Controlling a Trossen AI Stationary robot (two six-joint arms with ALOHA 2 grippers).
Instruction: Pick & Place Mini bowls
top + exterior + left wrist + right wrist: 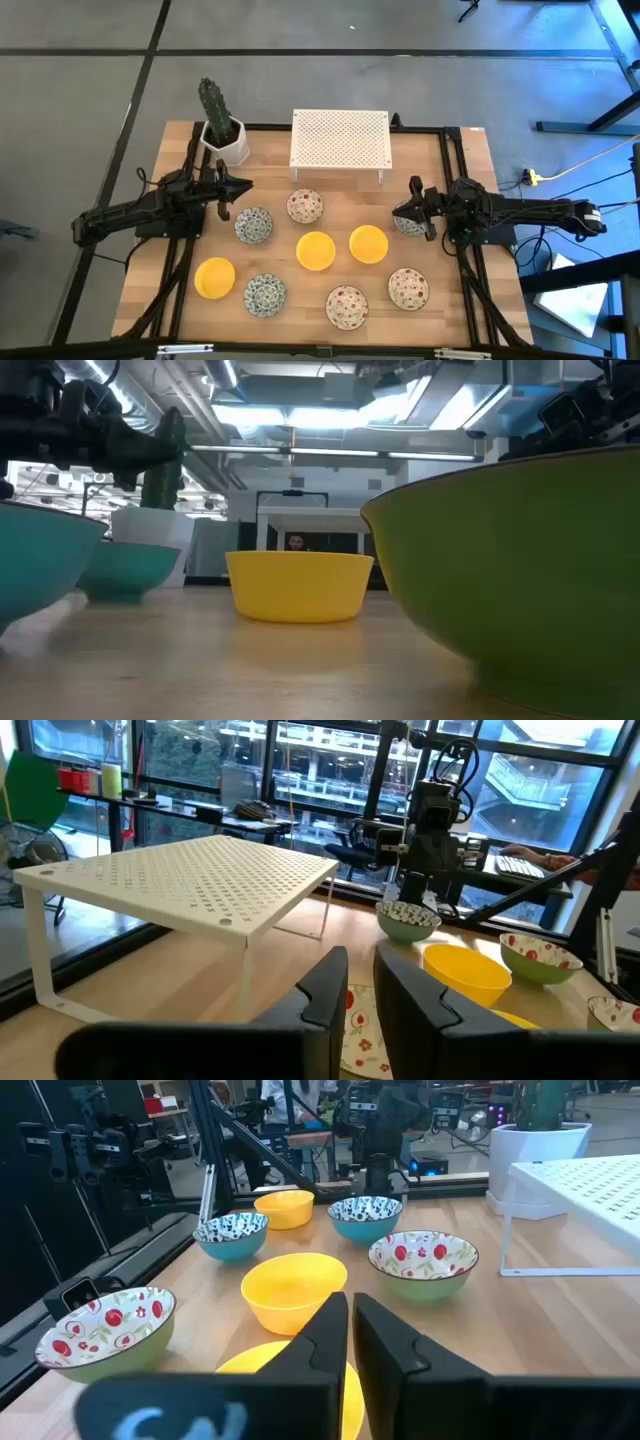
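Leftward of the white rack (340,140), level with its front edge: left gripper (360,960), fingers drawn nearly together, clamped on nothing. Spread across the table in front of the rack, all nine mini bowls (315,250), none on top of it; nearest its front edge, a red-floral bowl (305,207). Off the rack's right front corner: right gripper (350,1305), fingers likewise almost touching with nothing seen between them, hanging over a teal-speckled bowl (408,222).

Probably light, stiff and glossy, so likely slippery, and chippable if ceramic. Best taken at the rim, one finger inside and one outside the wall, pinched gently, lifted level and set down softly on the perforated top.
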